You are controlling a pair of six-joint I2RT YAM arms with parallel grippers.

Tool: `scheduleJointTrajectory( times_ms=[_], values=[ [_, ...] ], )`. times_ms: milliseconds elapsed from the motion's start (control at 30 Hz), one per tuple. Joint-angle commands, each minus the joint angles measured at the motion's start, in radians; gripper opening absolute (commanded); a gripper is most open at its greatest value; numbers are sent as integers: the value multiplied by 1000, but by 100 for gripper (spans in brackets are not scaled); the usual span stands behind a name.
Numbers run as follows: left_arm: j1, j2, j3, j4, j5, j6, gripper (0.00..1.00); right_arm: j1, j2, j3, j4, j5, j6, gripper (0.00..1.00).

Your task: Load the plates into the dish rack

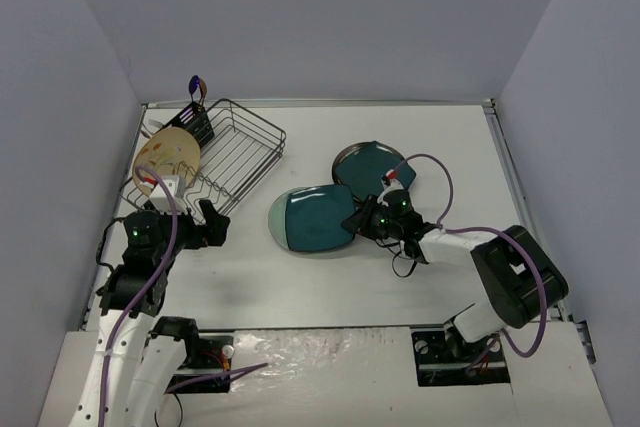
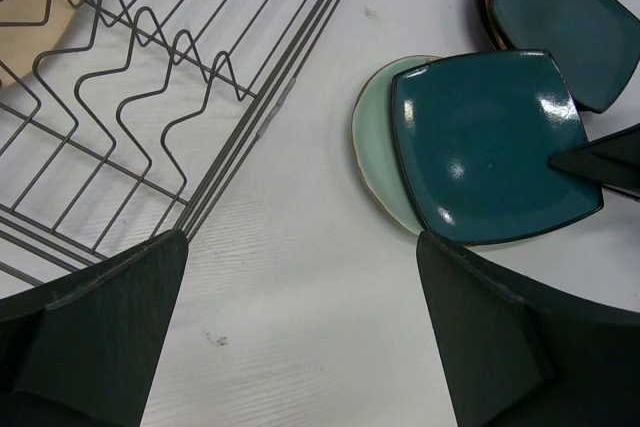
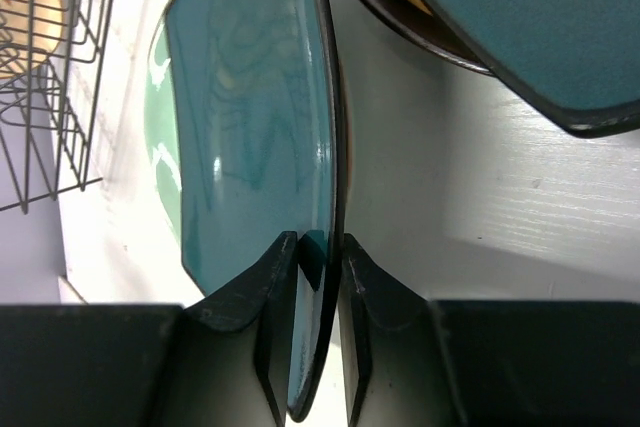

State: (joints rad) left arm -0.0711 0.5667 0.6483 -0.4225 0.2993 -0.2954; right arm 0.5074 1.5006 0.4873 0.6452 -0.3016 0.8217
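Note:
The black wire dish rack (image 1: 228, 152) stands at the back left, with a beige plate with brown marks (image 1: 167, 156) standing in it. A rounded-square teal plate (image 1: 318, 219) lies on a pale green plate (image 1: 277, 222) at mid-table. My right gripper (image 1: 362, 221) is shut on the teal plate's right edge; in the right wrist view the fingers (image 3: 275, 277) pinch the rim of the plate (image 3: 250, 117). My left gripper (image 1: 208, 223) is open and empty beside the rack's near corner, over bare table (image 2: 300, 247).
A second stack sits behind the right gripper: a teal square plate (image 1: 378, 165) on a dark-rimmed round plate (image 1: 345, 159). The slotted cutlery basket (image 1: 197, 123) is at the rack's far-left corner. Grey walls enclose the table on three sides.

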Motion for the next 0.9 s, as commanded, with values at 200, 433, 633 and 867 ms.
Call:
scheduleJointTrajectory(
  times_ms=[200,433,633,867],
  values=[
    [-2,30,97,53,66,-108,97,-20,-205,69,7,-96,-4,0],
    [-5,64,142,142,155,-304,97,-55,-312,109,13,-167,47,0],
    [-45,82,87,331,160,-501,97,-88,-375,90,137,-233,142,0],
    [-183,147,62,481,62,-576,97,-96,-421,61,325,-274,284,0]
  ],
)
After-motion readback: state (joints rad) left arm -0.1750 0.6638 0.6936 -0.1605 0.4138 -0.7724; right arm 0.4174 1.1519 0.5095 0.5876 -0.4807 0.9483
